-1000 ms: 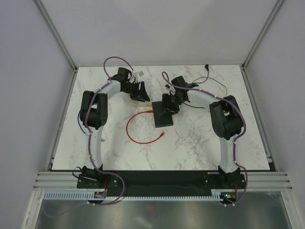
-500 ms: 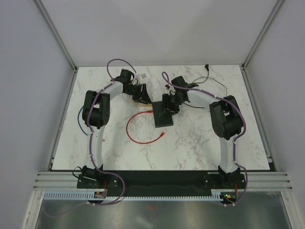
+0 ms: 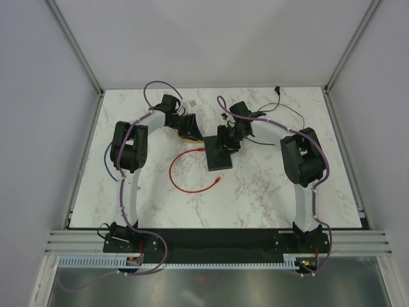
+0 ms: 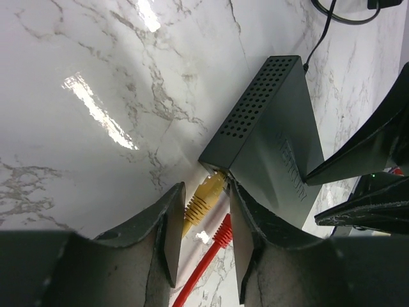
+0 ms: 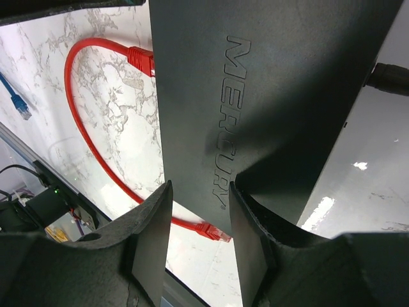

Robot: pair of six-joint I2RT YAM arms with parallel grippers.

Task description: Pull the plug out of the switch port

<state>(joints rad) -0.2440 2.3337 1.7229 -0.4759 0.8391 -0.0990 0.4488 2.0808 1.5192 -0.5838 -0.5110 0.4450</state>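
The black switch (image 3: 219, 157) lies flat mid-table. A yellow plug (image 4: 206, 197) sits in its port at the corner facing my left gripper. A red cable (image 3: 176, 180) loops on the table, and its red plug (image 4: 223, 234) lies beside the yellow one. My left gripper (image 4: 206, 185) is open, its jaws either side of the yellow plug's boot, with a gap on the right side; it also shows in the top view (image 3: 193, 133). My right gripper (image 5: 200, 185) is open and sits over the switch's top face (image 5: 255, 83); it also shows in the top view (image 3: 225, 144).
A thin black power lead (image 3: 289, 110) runs from the switch to the back right. A blue cable (image 3: 107, 161) lies by the left arm, its plug in the right wrist view (image 5: 20, 106). A small white part sits on the left gripper. Grey walls enclose the table.
My left gripper has moved right and down to the switch's corner, and its jaws have narrowed round the yellow plug. The right gripper and the switch have not moved.
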